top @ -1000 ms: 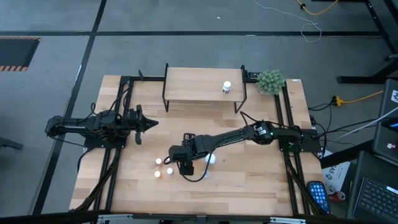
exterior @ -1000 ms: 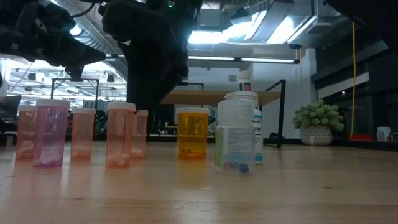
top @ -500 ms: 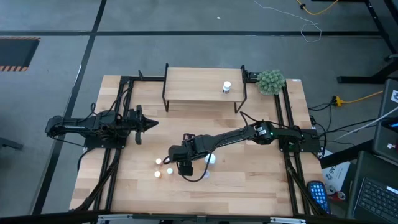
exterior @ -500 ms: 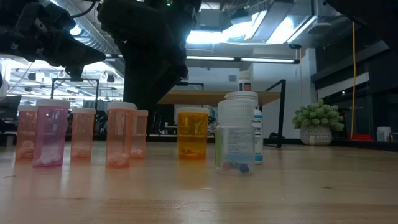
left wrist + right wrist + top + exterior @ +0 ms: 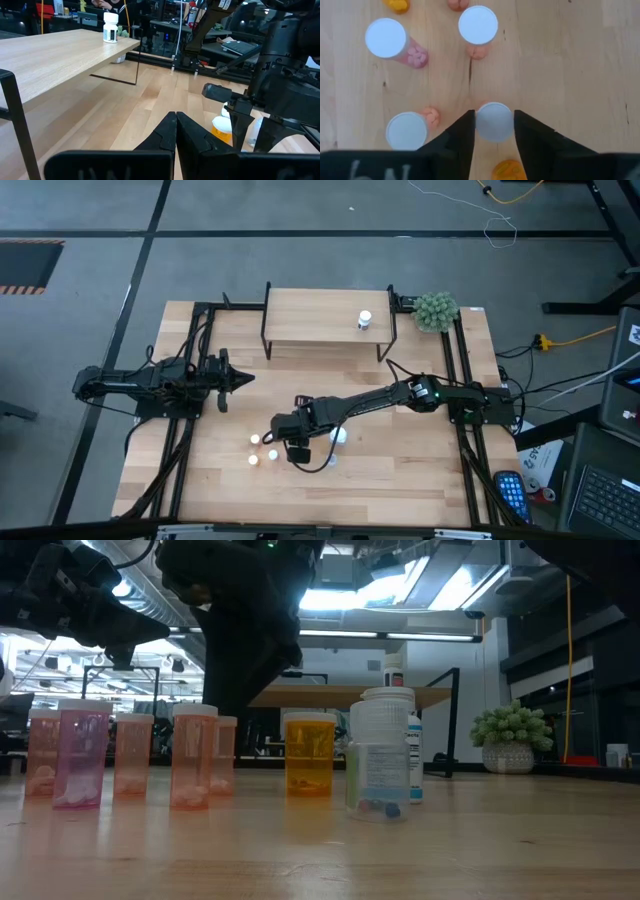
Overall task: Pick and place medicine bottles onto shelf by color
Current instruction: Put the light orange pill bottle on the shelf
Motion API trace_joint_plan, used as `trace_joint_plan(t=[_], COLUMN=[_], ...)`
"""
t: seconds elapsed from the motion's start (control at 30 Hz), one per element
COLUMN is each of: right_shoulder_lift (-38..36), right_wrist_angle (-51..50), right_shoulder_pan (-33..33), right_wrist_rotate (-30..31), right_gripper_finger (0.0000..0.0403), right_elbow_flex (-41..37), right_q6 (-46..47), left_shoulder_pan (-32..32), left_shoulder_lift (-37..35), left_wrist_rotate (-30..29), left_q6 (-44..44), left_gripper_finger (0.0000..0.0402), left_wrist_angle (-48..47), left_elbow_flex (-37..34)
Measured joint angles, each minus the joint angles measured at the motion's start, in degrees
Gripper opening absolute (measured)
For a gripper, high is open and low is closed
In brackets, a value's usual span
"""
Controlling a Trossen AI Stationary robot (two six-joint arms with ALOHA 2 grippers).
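Observation:
Several small white-capped medicine bottles stand upright on the table's near middle: pink and pale orange ones [image 5: 82, 757] [image 5: 193, 757], an orange one [image 5: 310, 755] and a larger clear one [image 5: 381, 755]. One more bottle [image 5: 364, 320] stands on the shelf [image 5: 320, 315] at the far side. My right gripper [image 5: 494, 125] reaches down over the group and is closing on one bottle's cap. My left gripper [image 5: 176, 131] waits shut and level at the table's left [image 5: 245, 378]. My right gripper has the round white cap [image 5: 494, 121] of one small bottle between its two fingers, one finger [image 5: 465, 131] on each side. The fingers come steeply from above. The cap hides the body; the bottle [image 5: 224, 754] stands upright on the table.
Other caps [image 5: 385, 37] [image 5: 478, 24] [image 5: 406, 131] stand close around the bottle at my right gripper. A green plant ball [image 5: 436, 311] sits at the far right corner. Black rails [image 5: 185, 430] run along both table sides. Bare wood lies toward the near edge.

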Motion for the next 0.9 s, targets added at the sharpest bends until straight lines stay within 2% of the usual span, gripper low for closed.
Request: trace_joint_plan(t=[0.53, 0.73, 0.9], right_shoulder_lift=[-0.2, -0.2, -0.2], right_wrist_angle=[-0.1, -0.1, -0.1], right_shoulder_pan=[0.0, 0.0, 0.0], right_wrist_rotate=[-0.2, -0.2, -0.4], right_gripper_finger=[0.0019, 0.0007, 0.0018], right_elbow_flex=[0.0, 0.0, 0.0], right_q6=[-0.3, -0.4, -0.4], left_shoulder_pan=[0.0, 0.0, 0.0], left_shoulder_lift=[0.0, 0.0, 0.0], left_wrist_rotate=[0.0, 0.0, 0.0], left_q6=[0.0, 0.0, 0.0], left_gripper_finger=[0.0000, 0.0000, 0.0000], left_wrist_angle=[0.0, 0.0, 0.0], left_elbow_flex=[0.0, 0.0, 0.0])
